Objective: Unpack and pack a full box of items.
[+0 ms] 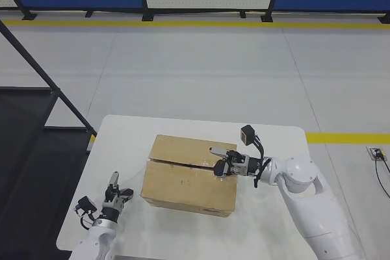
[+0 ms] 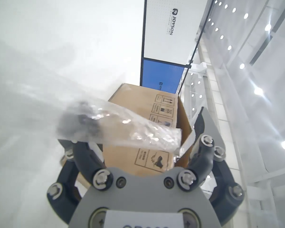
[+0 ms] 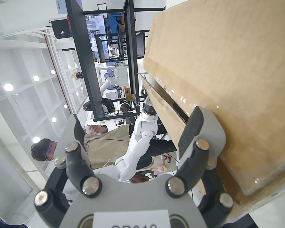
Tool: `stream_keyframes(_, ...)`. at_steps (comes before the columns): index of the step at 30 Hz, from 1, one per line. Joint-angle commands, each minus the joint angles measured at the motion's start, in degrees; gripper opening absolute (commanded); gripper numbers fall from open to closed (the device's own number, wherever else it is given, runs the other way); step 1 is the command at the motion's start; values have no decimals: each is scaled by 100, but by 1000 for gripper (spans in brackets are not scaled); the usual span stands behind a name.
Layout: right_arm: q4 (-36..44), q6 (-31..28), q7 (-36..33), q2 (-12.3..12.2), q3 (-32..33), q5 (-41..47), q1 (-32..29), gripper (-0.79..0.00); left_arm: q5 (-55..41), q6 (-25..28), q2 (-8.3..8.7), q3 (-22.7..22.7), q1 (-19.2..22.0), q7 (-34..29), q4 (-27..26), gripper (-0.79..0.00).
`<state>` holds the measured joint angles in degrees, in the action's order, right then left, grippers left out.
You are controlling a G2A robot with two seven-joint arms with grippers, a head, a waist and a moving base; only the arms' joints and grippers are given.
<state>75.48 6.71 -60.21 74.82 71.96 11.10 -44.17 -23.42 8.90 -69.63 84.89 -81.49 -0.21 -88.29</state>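
Note:
A brown cardboard box [image 1: 190, 183] stands in the middle of the white table [image 1: 120, 140], its top flaps folded down along a centre seam. My right gripper [image 1: 220, 160] is open over that seam near the box's right end. In the right wrist view one of the fingers [image 3: 194, 129] rests at the edge of a slightly raised flap [image 3: 161, 103], and the other is in free air. My left gripper [image 1: 115, 186] sits low beside the box's left side, open. A strip of clear plastic lies across its fingers, blurring one fingertip.
A black metal frame [image 1: 45, 84] stands off the table's left side. Bare tabletop lies to the left and behind the box. The table's front edge is close to the left arm. A yellow floor line [image 1: 354, 138] runs to the right.

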Motion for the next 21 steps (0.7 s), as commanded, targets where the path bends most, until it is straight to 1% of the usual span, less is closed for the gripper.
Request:
stream_keyframes(1, 0, 0, 0, 0, 0, 0, 0, 0, 9, -58, 1, 73, 16, 17, -143, 0)
stream_keyframes(6, 0, 0, 0, 0, 0, 0, 0, 0, 196, -342, 18, 241, 178, -2, -333, 0)
stream_keyframes(12, 0, 0, 0, 0, 0, 0, 0, 0, 289, -749, 19, 291, 456, -110, -236, 0)
stream_keyframes(17, 0, 0, 0, 0, 0, 0, 0, 0, 539, -1087, 13, 260, 448, 14, -76, 0)
stream_keyframes(21, 0, 0, 0, 0, 0, 0, 0, 0, 583, -1290, 6, 322, 423, 141, 6, 0)
